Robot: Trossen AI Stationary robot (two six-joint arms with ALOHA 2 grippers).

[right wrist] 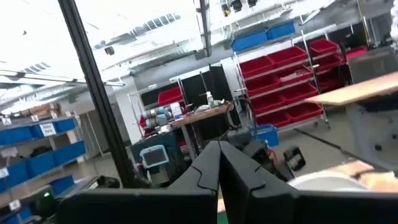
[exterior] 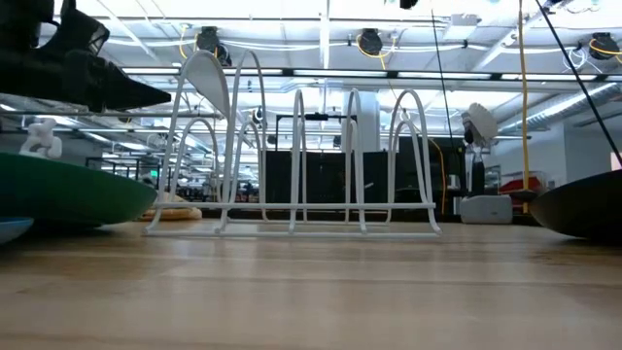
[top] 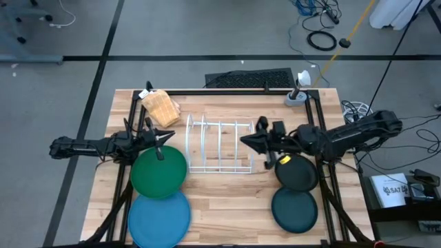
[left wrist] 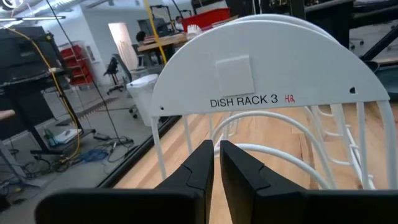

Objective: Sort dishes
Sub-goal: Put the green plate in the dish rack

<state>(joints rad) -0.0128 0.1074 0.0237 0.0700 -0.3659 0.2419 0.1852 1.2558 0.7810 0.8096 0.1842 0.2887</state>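
Four plates lie on the wooden table in the high view. The large green plate (top: 158, 173) overlaps the far edge of the light-blue plate (top: 160, 218) on the left. The black plate (top: 298, 173) sits just beyond the dark-teal plate (top: 294, 211) on the right. The white wire rack (top: 220, 146) stands between the two pairs. My left gripper (top: 172, 136) hovers slightly open over the green plate's far edge and points at the rack (left wrist: 267, 74). My right gripper (top: 242, 140) is shut, level, near the rack's right end. In the low view the green plate (exterior: 68, 194) and the black plate (exterior: 583, 204) show at the sides.
A tan woven object (top: 160, 107) lies at the table's far left, beyond the rack. A black frame (top: 227, 91) runs along the table's edges, and a grey stand (top: 296, 96) sits at the far right corner. Bare wood (top: 227, 200) shows between the plate pairs.
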